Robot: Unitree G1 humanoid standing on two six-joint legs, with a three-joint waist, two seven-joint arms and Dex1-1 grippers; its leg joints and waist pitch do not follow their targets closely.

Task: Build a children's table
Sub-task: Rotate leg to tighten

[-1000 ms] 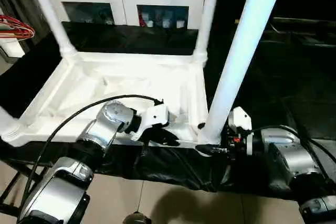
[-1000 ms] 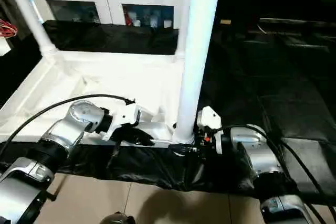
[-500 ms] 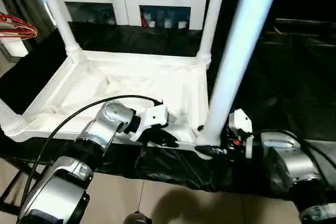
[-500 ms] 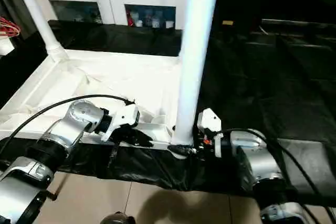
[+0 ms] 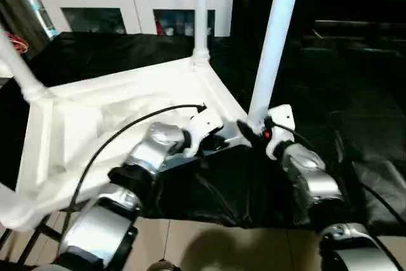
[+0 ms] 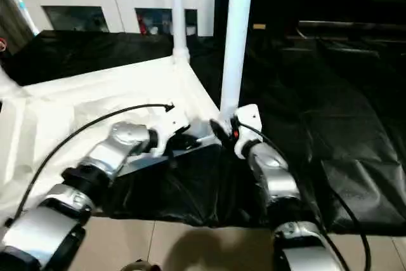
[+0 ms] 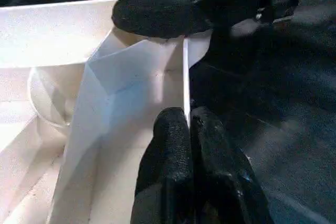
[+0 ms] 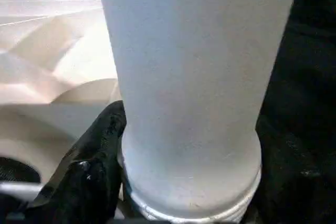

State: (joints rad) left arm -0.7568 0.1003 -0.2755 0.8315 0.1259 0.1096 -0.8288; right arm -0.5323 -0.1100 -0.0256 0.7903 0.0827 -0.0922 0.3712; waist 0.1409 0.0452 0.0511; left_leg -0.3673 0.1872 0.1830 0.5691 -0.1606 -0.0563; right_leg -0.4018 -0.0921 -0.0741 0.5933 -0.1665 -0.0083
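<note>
The white table [image 5: 114, 118] lies upside down on a black cloth [image 5: 222, 188]. Its legs stand up in the corner holes, and their tops are cut off. The right hand [image 5: 248, 130] pinches the near leg [image 5: 273, 42] at its bottom. The left hand [image 7: 190, 129] is pressed together on the thin rim beside it. Behind stands a white cabinet [image 5: 133, 4]; the things behind its glass are too small to tell

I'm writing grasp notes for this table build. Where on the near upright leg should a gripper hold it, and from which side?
Low on the near leg, just above its flared end at the corner socket, coming from the robot's side. The shaft is a plain round upright cylinder there, the tabletop blocks the far side, and a low grip steadies the base. The right gripper already clasps it there.
</note>
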